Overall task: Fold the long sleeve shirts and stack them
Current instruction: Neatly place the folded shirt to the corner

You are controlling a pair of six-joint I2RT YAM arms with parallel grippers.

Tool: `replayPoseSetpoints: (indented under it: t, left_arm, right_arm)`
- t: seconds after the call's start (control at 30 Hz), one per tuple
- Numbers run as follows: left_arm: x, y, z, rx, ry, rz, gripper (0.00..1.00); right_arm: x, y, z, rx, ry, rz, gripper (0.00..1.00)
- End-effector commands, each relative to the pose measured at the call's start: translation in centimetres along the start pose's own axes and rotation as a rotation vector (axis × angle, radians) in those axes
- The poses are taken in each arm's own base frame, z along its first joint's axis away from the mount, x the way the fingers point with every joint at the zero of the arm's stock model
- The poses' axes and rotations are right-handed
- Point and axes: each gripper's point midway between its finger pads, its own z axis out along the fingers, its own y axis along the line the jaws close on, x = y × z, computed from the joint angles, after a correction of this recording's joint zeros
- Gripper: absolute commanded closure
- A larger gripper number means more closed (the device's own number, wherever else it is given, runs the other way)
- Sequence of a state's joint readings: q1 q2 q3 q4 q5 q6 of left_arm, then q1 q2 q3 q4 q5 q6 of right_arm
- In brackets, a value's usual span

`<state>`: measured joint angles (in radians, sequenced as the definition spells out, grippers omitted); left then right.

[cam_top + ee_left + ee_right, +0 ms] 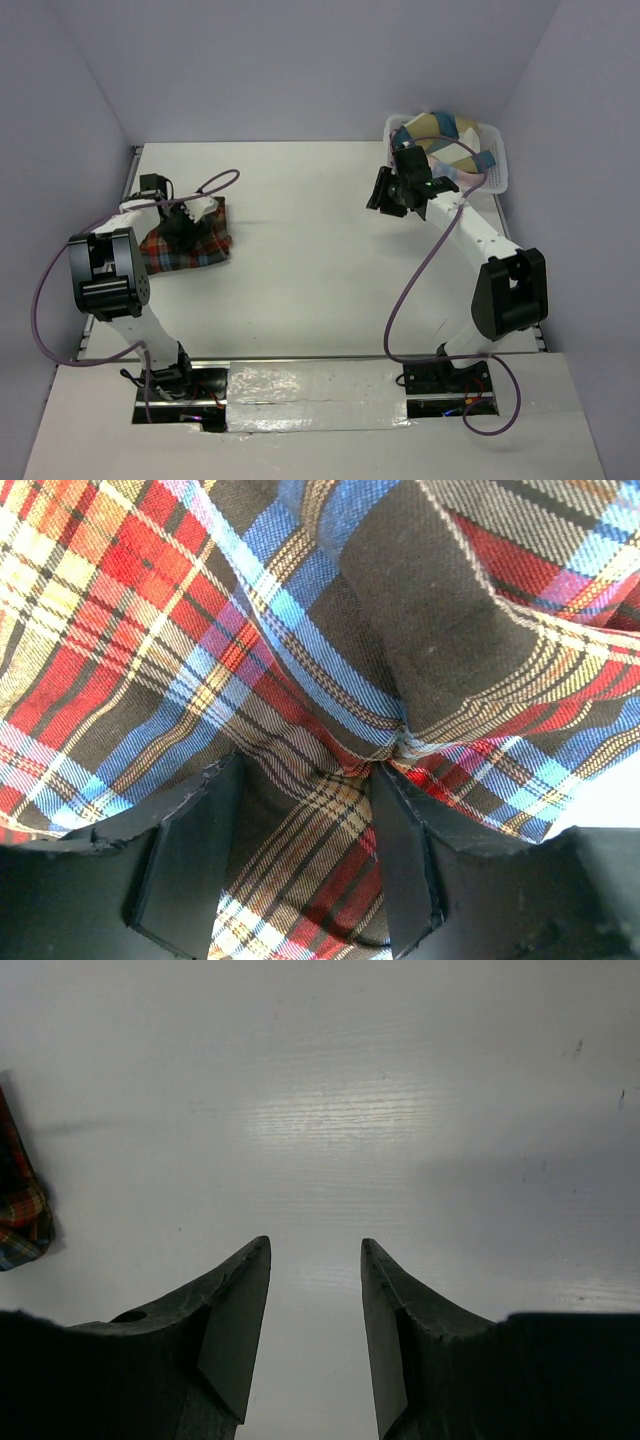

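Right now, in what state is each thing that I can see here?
Shirt: in a compact bundle on the left of the table.
Left gripper: open, shirt cloth between its jaws.
Right gripper: open, empty, over bare table.
Basket: upright, far right, clothes inside.

Soft woven plaid cloth shirt (300, 630). Matt black, rough-edged left gripper's fingers (190, 870) press it. Smooth, faintly glossy white table (400, 1110) lies beside the shirt.

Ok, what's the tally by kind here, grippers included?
Plaid flannel shirt: 1
White lattice basket: 1
Heap of clothes in the basket: 1, separate pieces can't be counted
Grippers: 2, left gripper and right gripper
Total: 5
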<state>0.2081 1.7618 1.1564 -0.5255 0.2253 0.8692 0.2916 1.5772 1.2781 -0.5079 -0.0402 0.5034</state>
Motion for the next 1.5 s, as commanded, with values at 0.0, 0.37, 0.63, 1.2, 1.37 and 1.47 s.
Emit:
replayPoseSetpoints:
  t: [0.0, 0.37, 0.63, 1.2, 1.37, 1.47]
  left_arm:
    - [1.2, -0.8, 0.4, 0.026, 0.022, 0.045, 0.33]
    - [-0.7, 2.0, 0.6, 0.029, -0.07, -0.359, 0.35]
    - [3.3, 0.0, -0.3, 0.022, 0.025, 0.113, 0.36]
    - [3.4, -2.0, -1.6, 0.082, -0.012, 0.458, 0.34]
    - [4.3, -2.3, -2.3, 0.082, 0.023, 0.548, 0.34]
    - [4.9, -3.0, -2.5, 0.104, 0.034, 0.586, 0.34]
  right_arm:
    - [-1.7, 0.3, -0.5, 0.003, -0.036, -0.017, 0.51]
    - [-0.9, -0.4, -0.6, 0.025, -0.027, -0.013, 0.51]
    - [-0.8, -1.4, -1.0, 0.05, -0.04, -0.018, 0.51]
    - [-1.2, -1.2, -1.0, 0.046, -0.043, -0.02, 0.51]
    - [-0.8, -1.4, -1.1, 0.052, -0.041, -0.026, 0.51]
    - [-0.7, -1.4, -0.9, 0.048, -0.039, -0.024, 0.51]
